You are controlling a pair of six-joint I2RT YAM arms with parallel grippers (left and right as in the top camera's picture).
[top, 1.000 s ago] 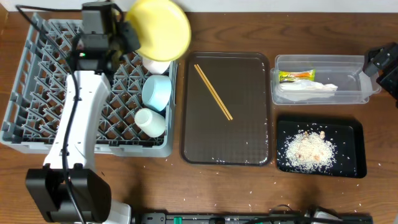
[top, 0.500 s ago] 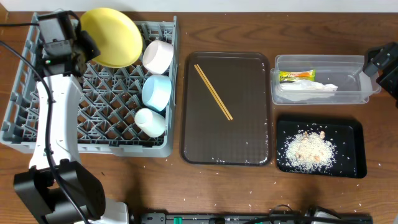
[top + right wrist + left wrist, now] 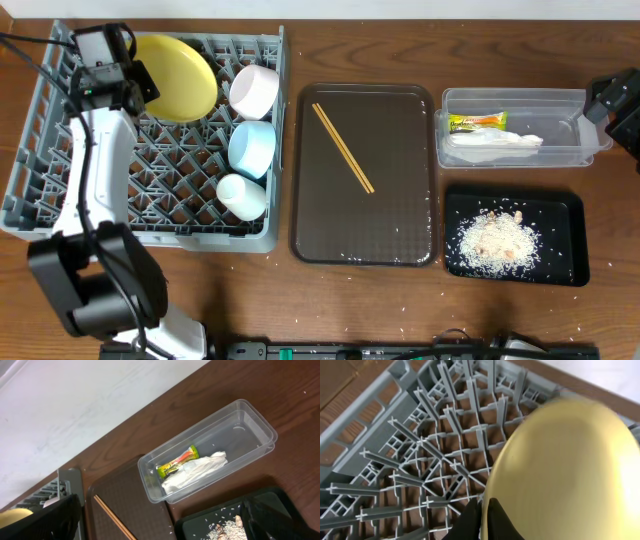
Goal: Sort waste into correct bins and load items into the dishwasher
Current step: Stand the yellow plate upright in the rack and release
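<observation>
Plate (image 3: 185, 75) lower in rack (image 3: 60, 190); wrist shows left hand (image 3: 485, 517) pinching rim.

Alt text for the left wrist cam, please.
A yellow plate fills the right half of the frame, its lower edge pinched between dark jaws at the bottom. Behind it lies a grey dish rack of upright pegs, with brown table at the top left.

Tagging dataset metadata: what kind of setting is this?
Probably a lab tabletop staged as kitchen cleanup: grey dish rack, clear tub and black tray as bins, on a wooden table.
</observation>
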